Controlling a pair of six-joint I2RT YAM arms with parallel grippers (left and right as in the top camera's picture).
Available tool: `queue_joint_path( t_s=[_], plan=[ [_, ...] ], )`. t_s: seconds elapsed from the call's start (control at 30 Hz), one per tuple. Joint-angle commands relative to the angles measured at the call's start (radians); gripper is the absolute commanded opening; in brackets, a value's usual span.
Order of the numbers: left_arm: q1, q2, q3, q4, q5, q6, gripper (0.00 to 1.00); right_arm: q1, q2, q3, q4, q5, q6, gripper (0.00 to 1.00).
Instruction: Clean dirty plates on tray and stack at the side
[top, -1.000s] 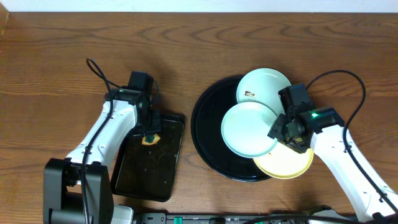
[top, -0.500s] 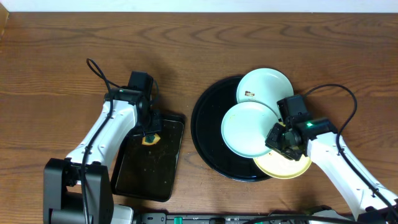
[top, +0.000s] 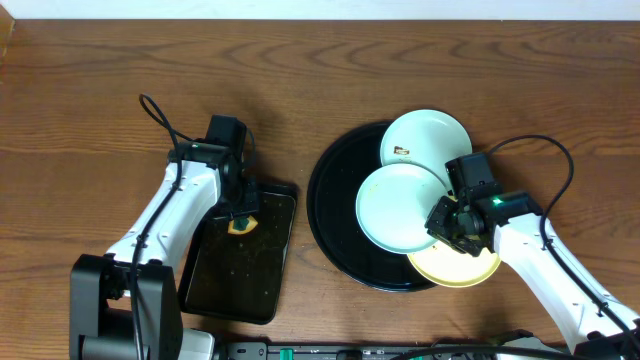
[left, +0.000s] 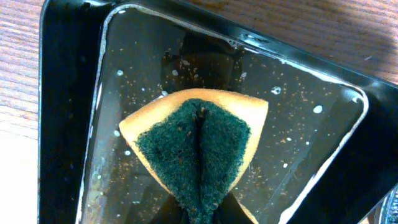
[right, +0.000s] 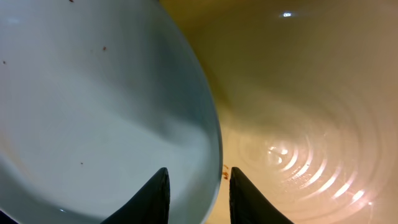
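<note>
Only close-up: folded sponge (left: 196, 152) between fingers (left: 211, 214).

Both arms have smooth white link shells with black joints and black cables looping off them. The right arm (top: 530, 250) shows a small green light near its wrist.

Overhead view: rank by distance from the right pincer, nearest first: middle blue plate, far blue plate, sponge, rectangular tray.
1. Middle blue plate: its rim sits at the right pincer, just to its left.
2. Far blue plate: behind it, at the round tray's back edge.
3. Sponge and rectangular tray: far left; the sponge is over the tray, too close to call.
</note>
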Motion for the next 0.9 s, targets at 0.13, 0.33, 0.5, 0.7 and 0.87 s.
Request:
queue_joint_path(
  t_s=[0.13,0.33,0.5,0.7,0.87],
  plan=[
    [0.003,0.002,-0.003,-0.007,-0.001,0.014,0.08,-0.005,0.005,-0.046,0.035,-0.002,0.017,0.29],
    [0.003,0.002,-0.003,-0.010,-0.001,0.014,0.08,-0.005,0.005,-0.055,0.048,-0.001,0.023,0.05],
    [0.003,0.002,-0.003,-0.010,-0.001,0.014,0.08,-0.005,0.005,-0.056,0.064,-0.001,0.023,0.01],
    [0.003,0.002,-0.003,-0.013,-0.001,0.014,0.08,-0.003,0.005,-0.056,0.082,0.000,0.022,0.02],
    [0.003,0.002,-0.003,-0.013,0.000,0.014,0.08,0.012,0.005,-0.055,0.141,0.000,-0.025,0.01]
  ],
)
